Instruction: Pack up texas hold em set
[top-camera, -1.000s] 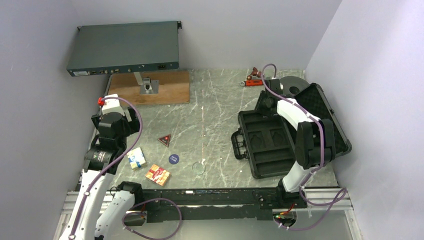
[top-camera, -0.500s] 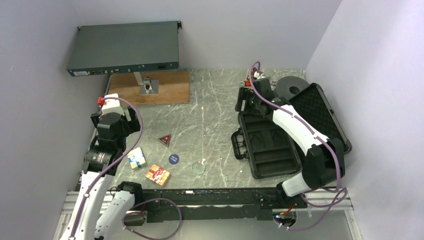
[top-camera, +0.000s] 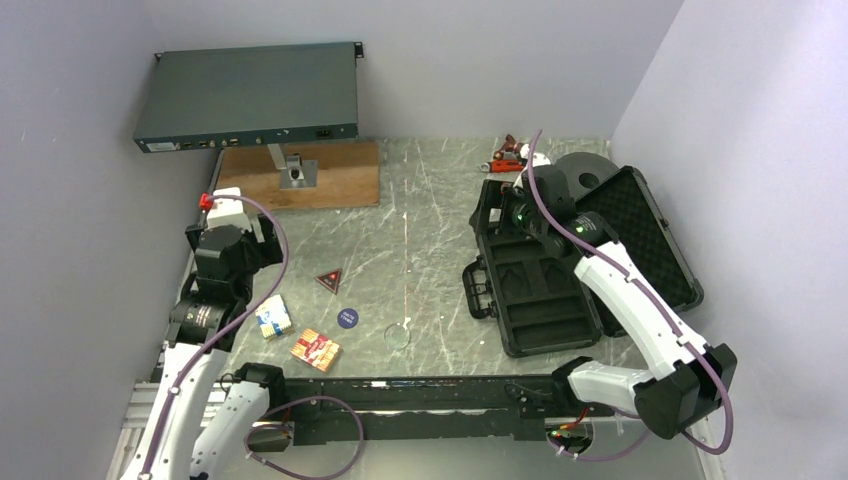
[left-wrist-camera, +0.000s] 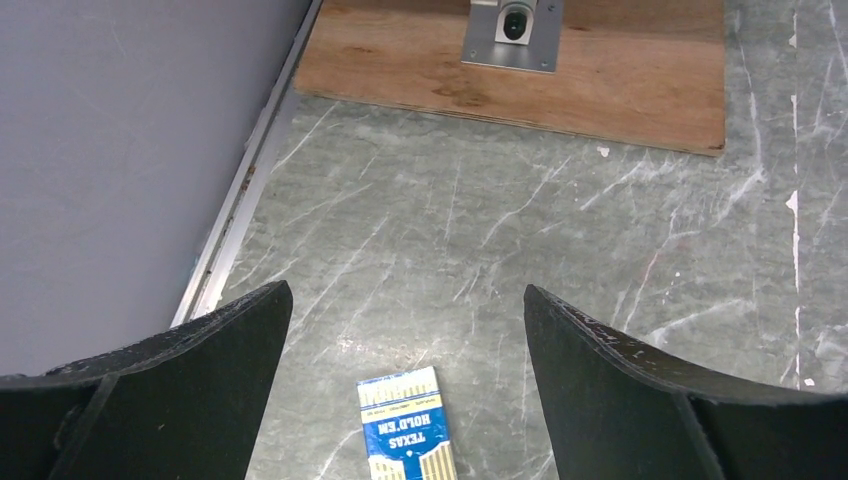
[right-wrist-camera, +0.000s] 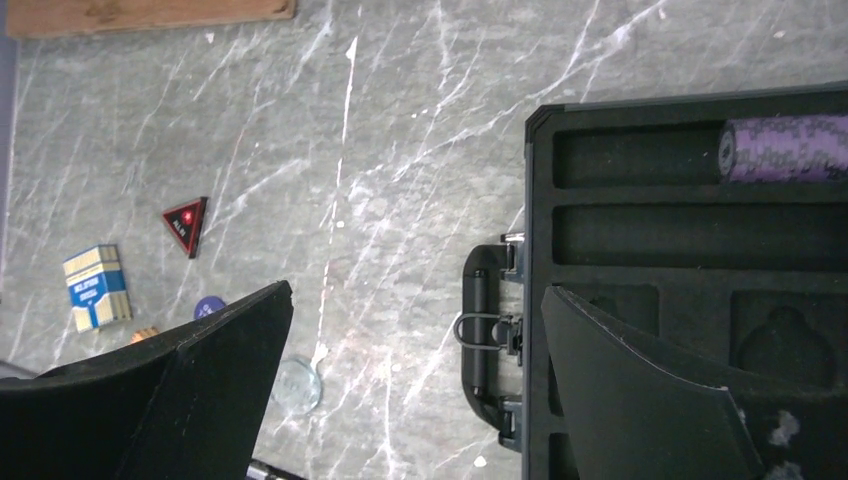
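Note:
The black case (top-camera: 535, 300) lies open at the right, its foam lid (top-camera: 645, 235) leaning back. A purple chip stack (right-wrist-camera: 785, 148) rests in the tray's far slot. My right gripper (top-camera: 493, 213) hangs open above the case's far left corner; its wrist view has the case handle (right-wrist-camera: 478, 330) between the jaws (right-wrist-camera: 415, 300). On the table to the left lie the blue-white card box (top-camera: 272, 316), red card box (top-camera: 315, 349), red triangle (top-camera: 329, 279), blue disc (top-camera: 347, 317) and clear disc (top-camera: 398, 335). My left gripper (top-camera: 240, 240) is open and empty (left-wrist-camera: 408, 300), above and just past the blue-white box (left-wrist-camera: 410, 425).
A wooden board (top-camera: 300, 180) with a metal bracket sits at the back left, under a raised dark rack unit (top-camera: 250, 95). A red-handled tool (top-camera: 505, 160) and a black spool (top-camera: 585, 172) lie behind the case. Walls close both sides.
My right arm swung from over the case's back toward its far left corner, and its jaws opened wide. The left arm stayed put.

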